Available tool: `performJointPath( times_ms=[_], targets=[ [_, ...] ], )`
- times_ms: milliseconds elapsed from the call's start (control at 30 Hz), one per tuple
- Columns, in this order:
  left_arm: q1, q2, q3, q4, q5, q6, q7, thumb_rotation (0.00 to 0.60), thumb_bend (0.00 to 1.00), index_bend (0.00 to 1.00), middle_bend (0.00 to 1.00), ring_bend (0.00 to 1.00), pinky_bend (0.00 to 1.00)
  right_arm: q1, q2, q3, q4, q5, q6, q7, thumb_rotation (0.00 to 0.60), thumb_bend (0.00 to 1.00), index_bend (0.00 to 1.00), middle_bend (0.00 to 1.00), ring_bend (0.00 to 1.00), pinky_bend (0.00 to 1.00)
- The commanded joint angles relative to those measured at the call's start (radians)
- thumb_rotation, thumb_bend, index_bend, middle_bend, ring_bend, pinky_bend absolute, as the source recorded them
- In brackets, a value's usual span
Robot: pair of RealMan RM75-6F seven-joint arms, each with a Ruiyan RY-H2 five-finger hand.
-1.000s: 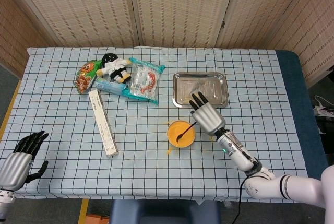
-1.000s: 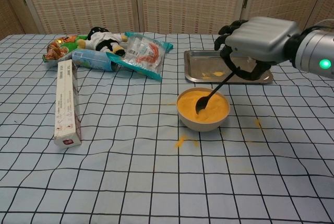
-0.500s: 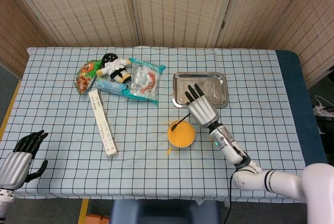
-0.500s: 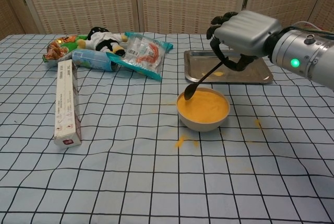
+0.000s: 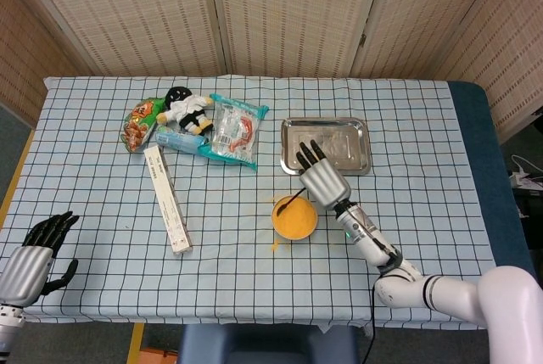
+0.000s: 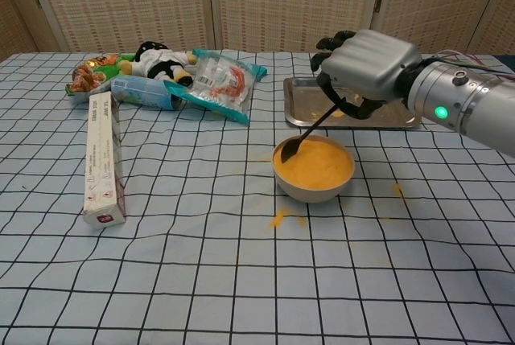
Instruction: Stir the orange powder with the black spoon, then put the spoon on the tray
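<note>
A bowl [image 5: 294, 217] [image 6: 313, 170] of orange powder sits at the table's middle. My right hand [image 5: 322, 182] [image 6: 364, 66] hovers over its far right side and grips the black spoon [image 6: 310, 131] [image 5: 288, 204] by the handle. The spoon slants down to the left, its tip at the bowl's far left rim. A shiny metal tray [image 5: 325, 145] [image 6: 302, 108] lies just behind the bowl, partly hidden by the hand in the chest view. My left hand [image 5: 32, 258] hovers over the table's near left corner, fingers apart and holding nothing.
A long white box [image 5: 167, 198] [image 6: 103, 158] lies left of the bowl. Snack bags and a plush toy [image 5: 188, 109] [image 6: 158, 61] are piled at the back left. Orange powder [image 6: 278, 217] is spilled on the cloth in front of and right of the bowl.
My right hand moved left and back over the bowl, dragging the spoon's tip from the bowl's middle to its far left rim. The left hand stayed put.
</note>
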Motion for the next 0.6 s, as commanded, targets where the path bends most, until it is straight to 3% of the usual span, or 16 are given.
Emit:
performJointPath(
  times_ms=[33,267,600],
  targets=[
    [0.000,0.000,0.000,-0.001,0.001,0.001,0.001,0.600,0.44,0.00,0.00,0.00,0.08,-0.005,0.017,-0.012,-0.021,-0.010,-0.003,-0.017,0.600,0.45,0.99,0.17,0.00,0.09],
    [0.001,0.000,0.003,-0.003,0.007,0.005,0.003,0.600,0.44,0.00,0.00,0.00,0.08,-0.025,0.099,-0.040,-0.146,0.011,-0.028,-0.073,0.600,0.46,1.00,0.17,0.00,0.09],
    [0.006,0.002,0.006,-0.008,0.018,0.019,0.005,0.600,0.45,0.00,0.00,0.00,0.08,-0.044,0.153,-0.020,-0.241,0.043,-0.014,-0.051,0.600,0.46,1.00,0.17,0.00,0.09]
  ],
)
